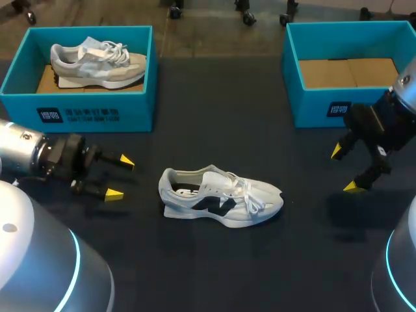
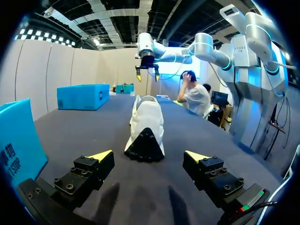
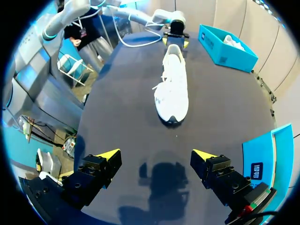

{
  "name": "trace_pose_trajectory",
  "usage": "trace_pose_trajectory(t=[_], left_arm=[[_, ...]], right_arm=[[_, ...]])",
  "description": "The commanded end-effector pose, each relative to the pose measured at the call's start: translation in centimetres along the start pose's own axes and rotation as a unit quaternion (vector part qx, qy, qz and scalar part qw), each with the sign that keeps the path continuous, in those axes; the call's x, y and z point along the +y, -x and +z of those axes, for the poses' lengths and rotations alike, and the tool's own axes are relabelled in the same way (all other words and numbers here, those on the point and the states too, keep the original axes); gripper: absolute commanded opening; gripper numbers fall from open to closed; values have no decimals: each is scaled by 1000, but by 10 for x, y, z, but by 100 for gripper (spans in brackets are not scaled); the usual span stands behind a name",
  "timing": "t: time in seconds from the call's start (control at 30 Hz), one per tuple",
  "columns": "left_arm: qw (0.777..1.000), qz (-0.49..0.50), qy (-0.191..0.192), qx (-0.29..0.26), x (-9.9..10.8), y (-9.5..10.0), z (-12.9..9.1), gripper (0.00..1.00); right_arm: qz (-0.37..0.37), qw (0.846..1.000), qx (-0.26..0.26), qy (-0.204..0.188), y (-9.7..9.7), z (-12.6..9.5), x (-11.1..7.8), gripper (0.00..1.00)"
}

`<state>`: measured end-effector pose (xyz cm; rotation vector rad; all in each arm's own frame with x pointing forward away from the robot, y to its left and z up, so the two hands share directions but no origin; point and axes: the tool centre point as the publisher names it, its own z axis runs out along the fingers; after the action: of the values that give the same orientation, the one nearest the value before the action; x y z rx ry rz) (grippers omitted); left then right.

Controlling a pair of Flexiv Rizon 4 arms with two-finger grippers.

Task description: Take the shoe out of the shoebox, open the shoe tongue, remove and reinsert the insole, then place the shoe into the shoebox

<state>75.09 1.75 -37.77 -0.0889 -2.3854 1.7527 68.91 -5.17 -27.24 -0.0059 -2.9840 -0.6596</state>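
Observation:
A white shoe (image 1: 221, 194) with a black side mark lies on its sole in the middle of the dark table, toe to the right. My left gripper (image 1: 119, 177) stands open just left of its heel; the left wrist view shows the heel (image 2: 145, 140) a short way ahead of the open gripper (image 2: 149, 155). My right gripper (image 1: 344, 169) hangs open to the right of the toe, above the table. From the right wrist, the shoe (image 3: 172, 88) lies ahead of the gripper (image 3: 157, 153), toe nearest. An empty blue shoebox (image 1: 318, 104) stands at the back right.
A second blue box (image 1: 84, 104) at the back left holds a grey and white shoe (image 1: 97, 62). The dark tabletop (image 1: 214, 130) lies bare between the two boxes and in front of the shoe.

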Motion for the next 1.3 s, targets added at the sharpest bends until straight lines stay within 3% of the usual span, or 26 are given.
trace_pose_trajectory(t=[0.03,0.53,1.3], left_arm=[[1000,0,-15,-1,7,5,11,100],[999,-1,-25,-31,11,11,56,100],[998,-11,-32,-50,2,1,98,100]], right_arm=[[0,1000,0,-2,0,1,0,100],[0,1000,0,-2,0,1,0,100],[0,1000,0,-2,0,1,0,100]])
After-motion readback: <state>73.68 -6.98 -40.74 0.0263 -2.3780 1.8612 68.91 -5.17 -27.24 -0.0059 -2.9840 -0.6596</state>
